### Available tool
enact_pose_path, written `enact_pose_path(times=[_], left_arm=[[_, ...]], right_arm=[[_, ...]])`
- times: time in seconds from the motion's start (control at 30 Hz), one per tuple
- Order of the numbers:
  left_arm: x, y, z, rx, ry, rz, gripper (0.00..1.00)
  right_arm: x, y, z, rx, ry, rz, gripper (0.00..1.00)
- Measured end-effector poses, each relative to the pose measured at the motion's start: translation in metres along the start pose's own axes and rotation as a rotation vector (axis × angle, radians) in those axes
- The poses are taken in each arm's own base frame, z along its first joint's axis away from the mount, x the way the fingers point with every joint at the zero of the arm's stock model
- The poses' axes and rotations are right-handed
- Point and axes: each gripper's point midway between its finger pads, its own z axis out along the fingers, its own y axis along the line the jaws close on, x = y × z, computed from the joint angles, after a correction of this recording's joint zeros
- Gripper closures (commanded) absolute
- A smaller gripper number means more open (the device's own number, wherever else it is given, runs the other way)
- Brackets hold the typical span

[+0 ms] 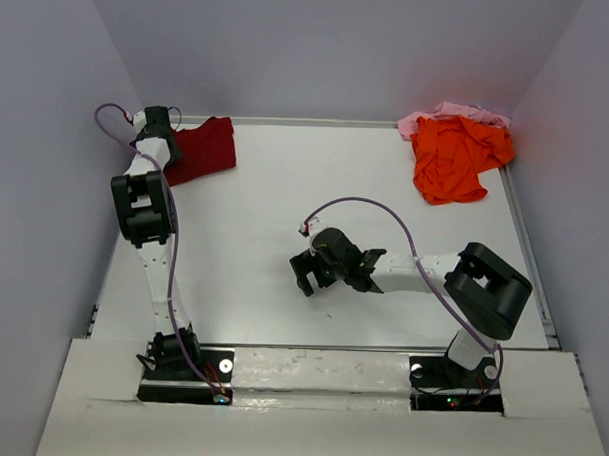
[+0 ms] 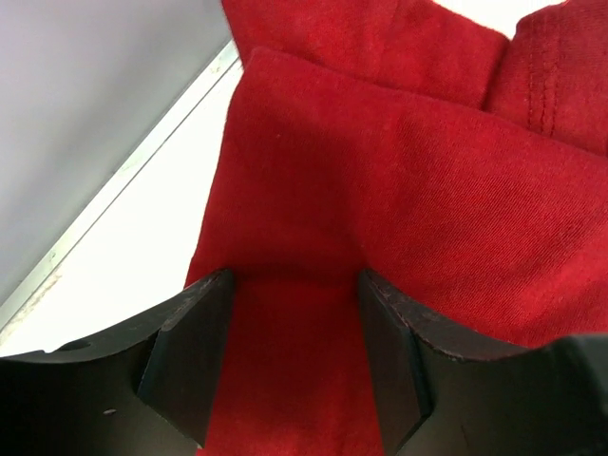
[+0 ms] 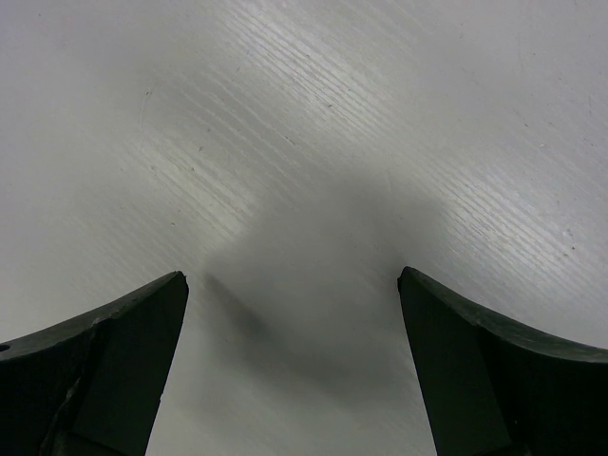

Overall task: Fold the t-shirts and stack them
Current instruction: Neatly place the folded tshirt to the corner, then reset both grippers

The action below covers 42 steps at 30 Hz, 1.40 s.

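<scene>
Left gripper (image 2: 294,285), jaws spread, hovers over the limp maroon t-shirt (image 2: 380,190), likely best pinched at its hem; right gripper (image 3: 293,277) jaws gape wide.

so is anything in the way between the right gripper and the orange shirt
Nothing visible. The right gripper, jaws open, hangs over the middle of the table, and only bare surface lies between it and the orange shirt in the far right corner. The pink shirt lies behind that, out of the path.
</scene>
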Motion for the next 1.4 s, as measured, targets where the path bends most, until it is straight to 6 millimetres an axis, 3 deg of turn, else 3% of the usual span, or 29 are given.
enact_pose_path(times=[0.37, 0.9, 1.27, 1.4], left_arm=[[-0.012, -0.010, 0.014, 0.011, -0.026, 0.018, 0.33], [-0.038, -0.055, 0.032, 0.218, -0.058, 0.002, 0.30], [-0.040, -0.055, 0.031, 0.249, -0.055, -0.009, 0.29], [-0.046, -0.048, 0.008, 0.247, -0.052, -0.016, 0.29]], right_arm=[[0.000, 0.000, 0.000, -0.001, 0.000, 0.000, 0.02], [0.000, 0.001, 0.000, -0.008, 0.001, 0.000, 0.01], [0.000, 0.004, 0.001, -0.024, 0.000, 0.000, 0.01], [-0.001, 0.005, 0.002, -0.028, -0.004, 0.000, 0.01]])
